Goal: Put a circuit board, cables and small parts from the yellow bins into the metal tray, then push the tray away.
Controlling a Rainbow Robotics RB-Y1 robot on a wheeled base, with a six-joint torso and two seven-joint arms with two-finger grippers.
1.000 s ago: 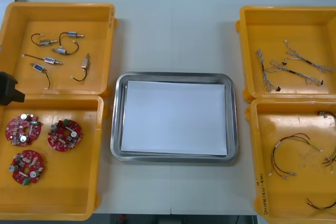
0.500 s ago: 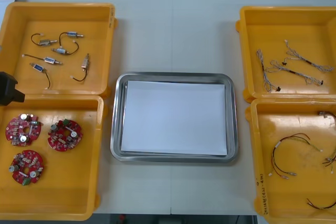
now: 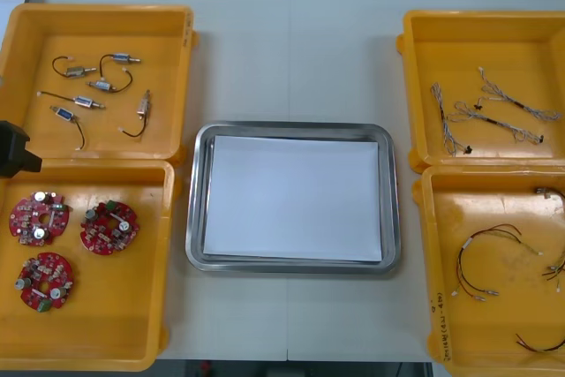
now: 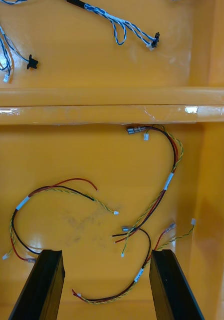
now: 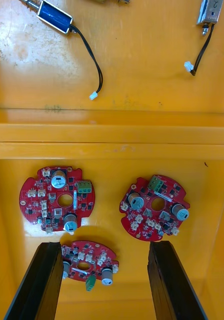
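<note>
Three round red circuit boards [image 3: 109, 227] lie in the near left yellow bin [image 3: 132, 350]. My left gripper [image 5: 104, 247] hovers open above them, and nothing lies between its fingers. A black part of my left arm [image 3: 13, 149] shows at the table's left edge. Over the near right yellow bin [image 3: 424, 306], my right gripper [image 4: 107, 255] is open above the red and yellow cables [image 4: 146, 215]. The metal tray [image 3: 291, 127], white inside, sits mid-table with nothing in it.
The far left bin [image 3: 168, 15] holds several small metal parts [image 3: 93, 94] with black cables. Twisted blue and white cables [image 3: 485, 112] lie in the far right bin [image 3: 415, 24]. Bare table surrounds the tray on all sides.
</note>
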